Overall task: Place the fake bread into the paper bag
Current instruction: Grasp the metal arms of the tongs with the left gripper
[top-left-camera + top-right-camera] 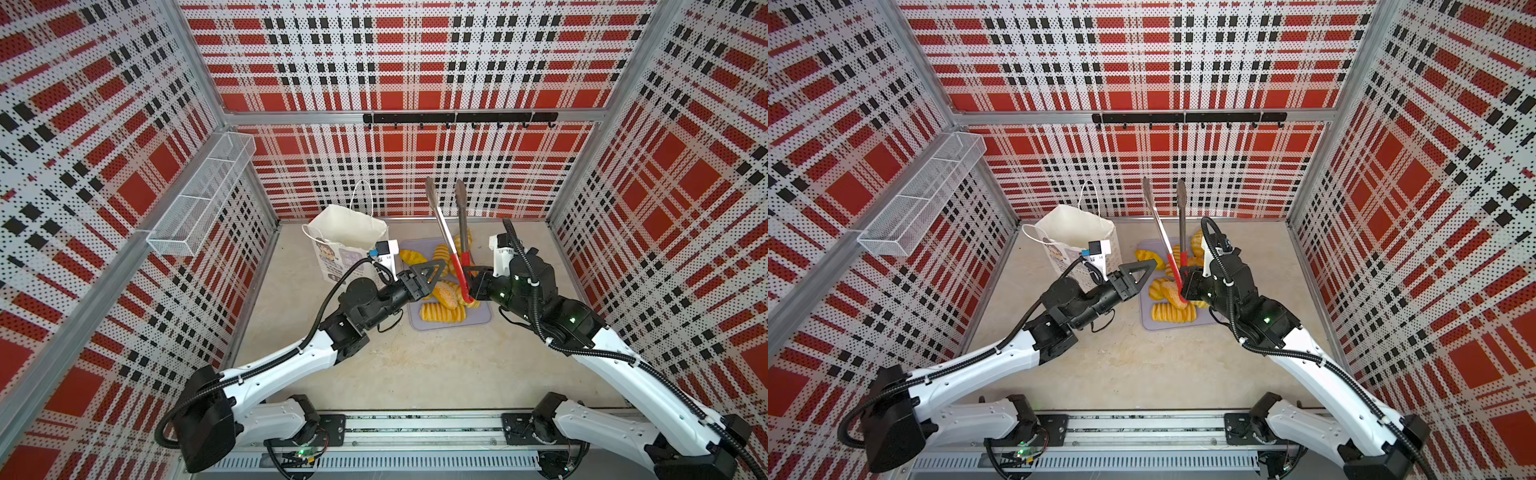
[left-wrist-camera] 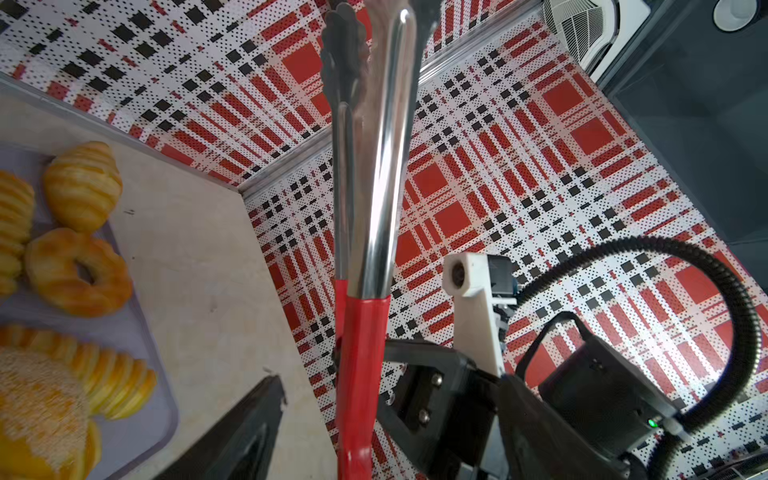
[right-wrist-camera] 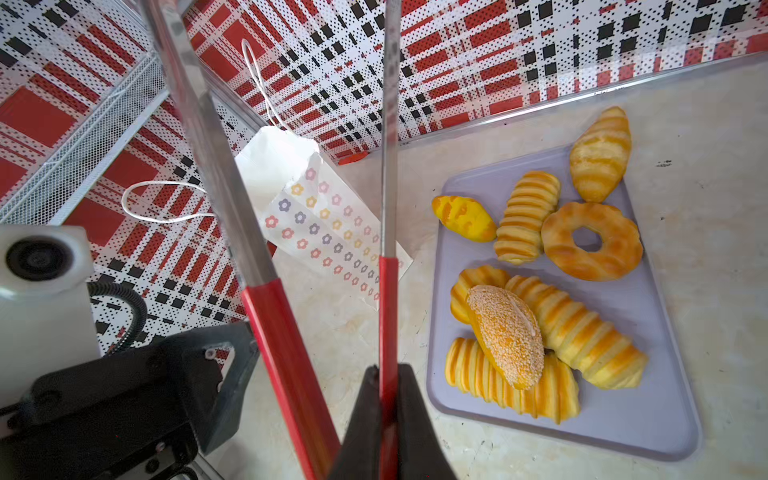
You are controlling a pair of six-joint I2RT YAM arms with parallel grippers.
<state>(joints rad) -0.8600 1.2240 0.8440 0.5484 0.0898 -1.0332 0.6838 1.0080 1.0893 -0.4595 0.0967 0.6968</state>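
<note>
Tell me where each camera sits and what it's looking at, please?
Top views: high at the front, looking down; both arms show, with left gripper and right gripper.
Left wrist: on the left arm, facing the tongs and wall; both own fingers show.
Right wrist: on the right arm, facing the fake bread, tray, paper bag; its fingers pinch a tong handle.
Shared: every view shows the tongs.

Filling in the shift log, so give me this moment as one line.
right gripper: shut on tongs, tips up | left gripper: open by tongs | fake bread: on tray | paper bag: standing open
</note>
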